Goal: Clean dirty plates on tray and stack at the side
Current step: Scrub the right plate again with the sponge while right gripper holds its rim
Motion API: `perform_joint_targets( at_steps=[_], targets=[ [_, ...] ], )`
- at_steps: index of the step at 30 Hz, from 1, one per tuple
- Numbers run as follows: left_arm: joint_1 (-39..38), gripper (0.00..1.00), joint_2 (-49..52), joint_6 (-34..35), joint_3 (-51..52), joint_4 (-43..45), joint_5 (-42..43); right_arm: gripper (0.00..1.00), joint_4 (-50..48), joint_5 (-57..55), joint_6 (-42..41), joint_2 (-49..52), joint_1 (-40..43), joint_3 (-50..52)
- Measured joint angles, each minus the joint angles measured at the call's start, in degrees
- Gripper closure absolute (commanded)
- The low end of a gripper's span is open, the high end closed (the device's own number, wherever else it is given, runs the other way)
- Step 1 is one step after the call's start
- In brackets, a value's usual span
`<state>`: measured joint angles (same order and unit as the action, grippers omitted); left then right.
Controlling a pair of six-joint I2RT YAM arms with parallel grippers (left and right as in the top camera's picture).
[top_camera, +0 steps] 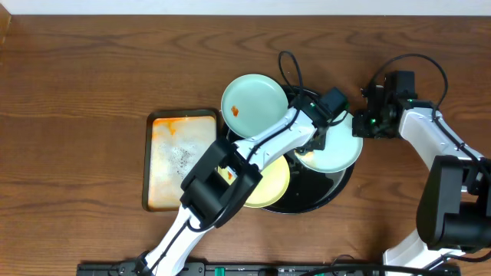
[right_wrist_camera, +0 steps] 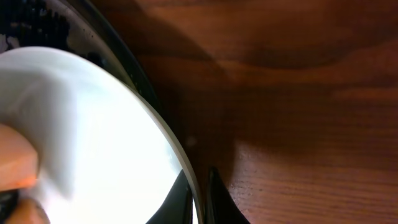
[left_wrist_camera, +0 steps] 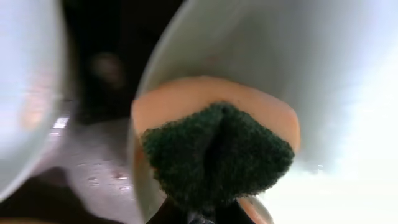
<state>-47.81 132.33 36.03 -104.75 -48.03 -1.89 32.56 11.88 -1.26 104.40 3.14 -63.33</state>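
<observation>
Two grips on | left gripper (top_camera: 311,146) clamped on sponge (left_wrist_camera: 217,149), pad pressed to mint plate (right_wrist_camera: 112,143) ahead of it | right gripper (right_wrist_camera: 198,196) pinching that plate's rim between its tips, tray (top_camera: 307,207) beneath | scrub with short strokes while your right braces the rim

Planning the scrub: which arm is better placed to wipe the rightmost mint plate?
Left. The left end effector grips the sponge against the mint plate; the right end effector only pinches its rim.

Green-faced sponge (left_wrist_camera: 217,149) against pale plate (left_wrist_camera: 311,62)
</observation>
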Motion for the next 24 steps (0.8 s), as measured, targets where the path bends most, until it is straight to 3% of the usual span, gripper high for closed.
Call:
perform_joint_targets(
  at_steps=[7,24],
  targets=[
    [-0.09,0.92,0.13,0.00,0.02,-1.66,-6.38,0.99,1.03,0.28,-1.77,0.22,-0.92,0.09],
    [0.35,0.87,-0.74,-0.02,-1.70,-4.28,-8.85,0.99,1.40,0.26,-2.62,0.22,-0.92,0.11]
  ],
)
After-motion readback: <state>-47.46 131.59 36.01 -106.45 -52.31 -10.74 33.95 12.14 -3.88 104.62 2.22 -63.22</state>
